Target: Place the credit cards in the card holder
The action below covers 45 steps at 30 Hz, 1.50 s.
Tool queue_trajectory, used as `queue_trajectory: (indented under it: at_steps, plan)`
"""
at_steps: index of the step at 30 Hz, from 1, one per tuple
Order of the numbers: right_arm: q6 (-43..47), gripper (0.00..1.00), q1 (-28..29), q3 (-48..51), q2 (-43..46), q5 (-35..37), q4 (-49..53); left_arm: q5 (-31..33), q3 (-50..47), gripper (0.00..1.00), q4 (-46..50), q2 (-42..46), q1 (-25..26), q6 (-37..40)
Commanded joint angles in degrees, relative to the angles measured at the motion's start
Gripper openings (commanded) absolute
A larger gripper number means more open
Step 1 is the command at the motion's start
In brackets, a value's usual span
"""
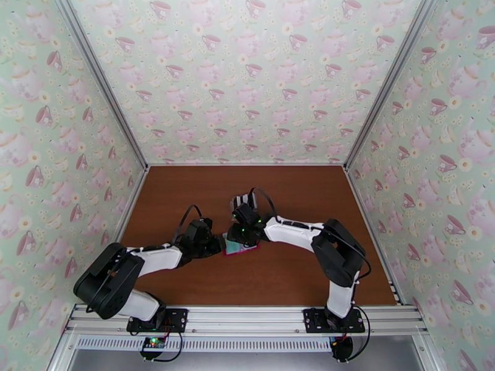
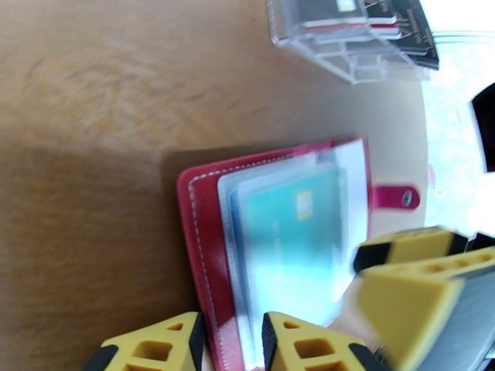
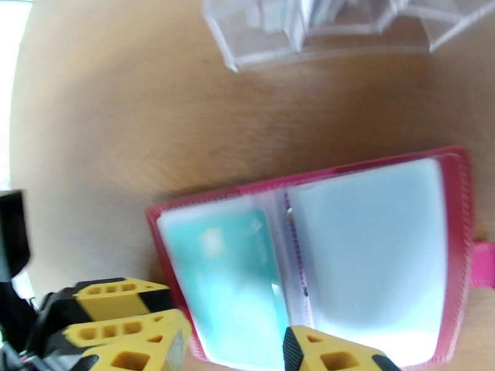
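The red card holder point(image 2: 201, 242) lies open on the brown table, also visible from above point(image 1: 240, 249). A teal credit card point(image 2: 288, 242) sits in its left clear pocket point(image 3: 226, 285); the right-hand pocket point(image 3: 371, 255) looks empty. My left gripper point(image 2: 232, 344) hangs at the holder's near edge, jaws a little apart, the red cover's edge showing in the gap. My right gripper point(image 3: 238, 350) is open, its fingers point(image 3: 334, 355) spread at the near end of the teal card's page. More credit cards point(image 2: 377, 13), dark ones, stand in the clear rack.
The clear plastic slotted rack point(image 1: 246, 199) stands just behind the holder point(image 3: 322, 29). The two grippers point(image 1: 216, 245) point(image 1: 243, 235) are close together over the holder. Patterned walls enclose the table on three sides.
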<state>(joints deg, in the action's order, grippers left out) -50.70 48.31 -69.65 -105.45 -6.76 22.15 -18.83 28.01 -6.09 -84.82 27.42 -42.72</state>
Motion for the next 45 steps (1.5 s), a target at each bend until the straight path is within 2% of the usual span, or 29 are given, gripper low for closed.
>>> queue_trajectory:
  at_steps: [1, 13, 26, 45]
  plan:
    - [1.8, 0.49, -1.0, 0.7, 3.4, -0.9, -1.2, 0.5, 0.2, 0.35, 16.4, -0.4, -1.9, 3.6]
    - [5.1, 0.49, -4.7, 2.8, 4.7, -2.3, -1.2, -0.8, 9.6, 0.36, 18.6, -8.0, -4.3, 7.1]
    - [7.5, 0.48, -5.9, 1.4, 2.9, -3.4, -0.8, -0.6, 20.6, 0.35, 23.0, -13.5, -7.0, 10.4]
    - [8.8, 0.49, -7.5, 0.6, 1.7, -3.9, -0.1, -2.4, 28.8, 0.35, 23.7, -19.9, -7.6, 10.8]
